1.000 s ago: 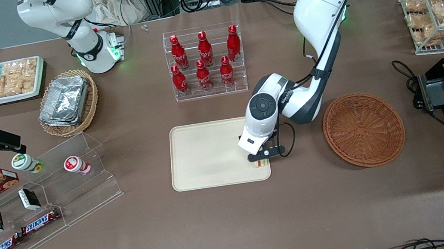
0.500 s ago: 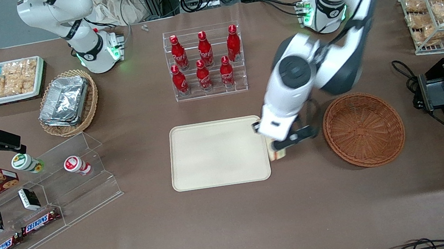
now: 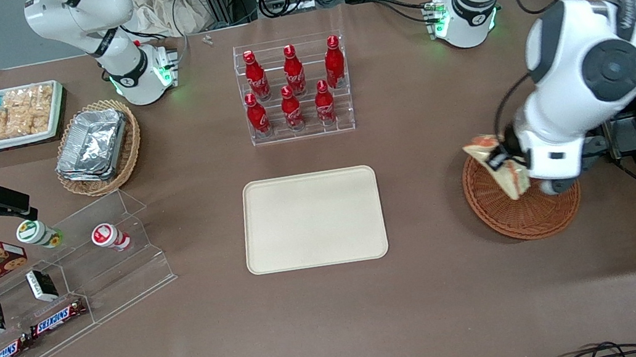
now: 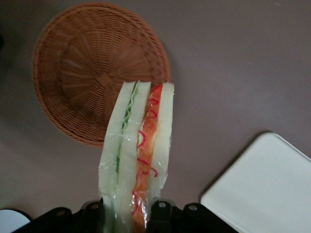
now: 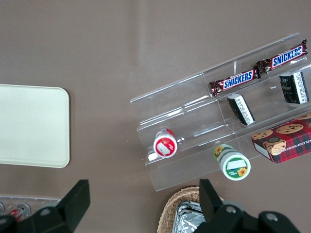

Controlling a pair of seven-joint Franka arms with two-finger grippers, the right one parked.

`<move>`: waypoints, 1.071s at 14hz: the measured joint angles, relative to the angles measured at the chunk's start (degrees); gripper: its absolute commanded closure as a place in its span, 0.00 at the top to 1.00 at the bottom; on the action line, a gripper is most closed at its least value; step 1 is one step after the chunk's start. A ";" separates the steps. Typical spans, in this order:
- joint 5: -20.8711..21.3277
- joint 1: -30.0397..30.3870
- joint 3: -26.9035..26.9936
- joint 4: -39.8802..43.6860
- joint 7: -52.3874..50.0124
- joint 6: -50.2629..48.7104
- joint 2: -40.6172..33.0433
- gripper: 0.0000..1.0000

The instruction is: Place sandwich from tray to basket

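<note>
From where I'm standing, taking twelve o'clock as straight away from the front camera, the left arm's end effector [image 3: 501, 159] is hanging above the brown wicker basket [image 3: 503, 214], near its rim at eleven o'clock. It is clasping the wrapped sandwich [image 3: 514, 181], with a finger pressing at each flank. The sandwich is slanting over the basket, one end sticking out past the rim toward eleven o'clock. Between its pale slices, the wrist view is showing green and orange-red layers.

On the bench [image 3: 326, 327], the cream tray [image 3: 311, 220] is lying at the basket's nine o'clock. A clear rack of red bottles [image 3: 323, 103] is standing at the tray's twelve o'clock, and a basket of foil packs [image 3: 92, 145] is resting at its ten. The stepped snack stand [image 3: 119, 268] is sitting at the tray's nine, toward the parked arm's end. Black cables [image 3: 634, 346] are sprawling at the wicker basket's five o'clock.
</note>
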 measured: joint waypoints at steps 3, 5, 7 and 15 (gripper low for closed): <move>0.68 4.64 0.03 -8.46 0.00 7.89 -0.19 0.00; 0.74 6.83 0.02 -15.02 -0.02 16.72 -0.10 0.00; 0.74 8.82 0.04 -21.36 -0.02 26.58 0.09 0.00; 2.42 11.38 0.03 -26.73 0.45 41.37 7.44 1.00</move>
